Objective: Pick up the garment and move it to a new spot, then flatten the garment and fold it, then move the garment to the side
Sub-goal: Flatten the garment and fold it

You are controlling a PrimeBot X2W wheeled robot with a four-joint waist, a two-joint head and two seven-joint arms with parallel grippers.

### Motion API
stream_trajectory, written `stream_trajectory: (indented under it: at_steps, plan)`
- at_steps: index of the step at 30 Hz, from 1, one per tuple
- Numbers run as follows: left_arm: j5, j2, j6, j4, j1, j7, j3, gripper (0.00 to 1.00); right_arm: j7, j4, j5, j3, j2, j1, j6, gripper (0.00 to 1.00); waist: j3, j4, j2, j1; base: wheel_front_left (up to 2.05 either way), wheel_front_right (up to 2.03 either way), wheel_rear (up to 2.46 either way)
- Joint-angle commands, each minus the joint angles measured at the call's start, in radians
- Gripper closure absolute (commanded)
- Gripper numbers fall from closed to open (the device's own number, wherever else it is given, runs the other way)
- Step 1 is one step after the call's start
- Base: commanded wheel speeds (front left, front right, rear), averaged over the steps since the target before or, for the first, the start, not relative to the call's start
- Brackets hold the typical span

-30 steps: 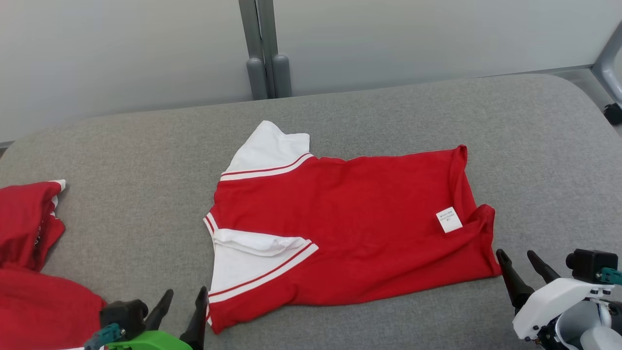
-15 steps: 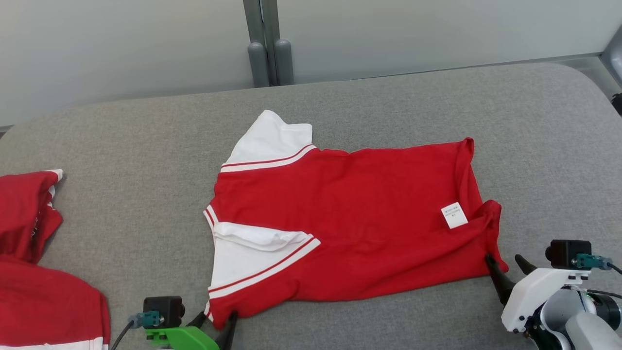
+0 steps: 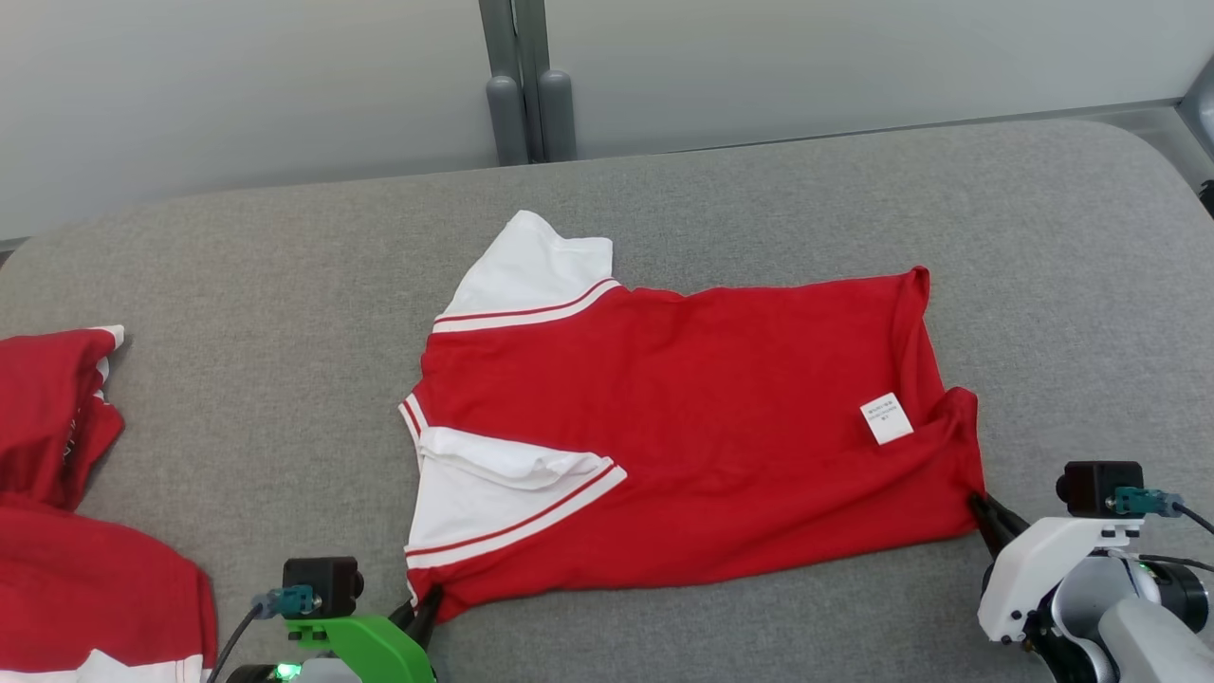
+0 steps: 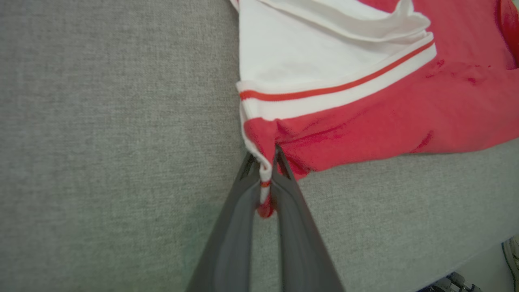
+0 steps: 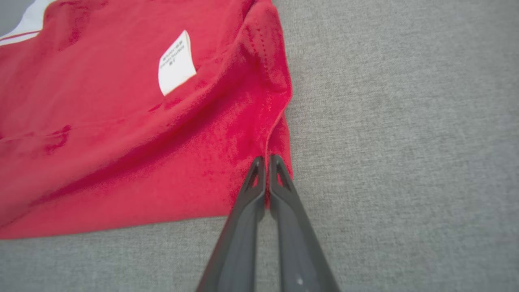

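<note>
The garment (image 3: 683, 427) is a red shirt with white, red-striped sleeves and a white label, lying spread on the grey cushion (image 3: 285, 285). My left gripper (image 3: 432, 599) is shut on the garment's near left corner, and the left wrist view shows the hem (image 4: 265, 174) pinched between its dark fingers (image 4: 239, 227). At the near right corner my right gripper (image 3: 984, 512) is shut on the red hem (image 5: 279, 142), its fingers (image 5: 247, 227) pressed together on the cloth. In the right wrist view the label (image 5: 175, 63) lies just beyond the pinched corner.
Other red-and-white clothing (image 3: 57, 493) is heaped at the cushion's left edge. A grey post (image 3: 522, 76) stands behind the cushion against a pale wall. Bare cushion lies beyond the garment and to its right (image 3: 1062, 285).
Both grippers moved down onto the garment's near corners and went from open to shut on the cloth. The camera also shifted slightly.
</note>
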Motion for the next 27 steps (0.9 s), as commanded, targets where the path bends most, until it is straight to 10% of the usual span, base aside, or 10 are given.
stream_trajectory:
  at_steps: [1,20,22,23,24,27]
  plan:
    - [-0.012,0.013,-0.006,-0.003,0.007,-0.006,0.008,1.00,-0.014,-0.003,0.012,0.003,-0.017,0.005,-0.001,1.00,-0.011,0.000,0.0000,0.0000,0.00,0.00,0.00]
    - [-0.052,0.152,0.081,-0.219,0.173,0.112,0.004,1.00,0.059,-0.180,0.126,-0.007,-0.134,0.242,-0.001,1.00,-0.026,-0.009,0.0000,0.0000,0.00,0.00,0.00]
    - [-0.058,0.162,0.089,-0.241,0.181,0.128,0.004,0.97,0.078,-0.191,0.134,-0.009,-0.131,0.252,-0.001,0.64,-0.022,-0.009,0.0000,0.0000,0.00,0.00,0.00]
    - [-0.060,0.164,0.093,-0.247,0.185,0.133,0.004,0.51,0.085,-0.196,0.136,-0.009,-0.131,0.257,-0.001,0.00,-0.020,-0.009,0.0000,0.0000,0.00,0.00,0.00]
    - [-0.064,0.167,0.098,-0.252,0.189,0.142,0.003,0.00,0.092,-0.202,0.139,-0.013,-0.129,0.259,-0.001,0.00,-0.018,-0.010,0.0000,0.0000,0.00,0.00,0.00]
    - [-0.062,0.173,0.107,-0.272,0.186,0.147,0.006,0.00,0.099,-0.219,0.143,-0.019,-0.128,0.260,-0.001,0.00,-0.016,-0.012,0.0000,0.0000,0.00,0.00,0.00]
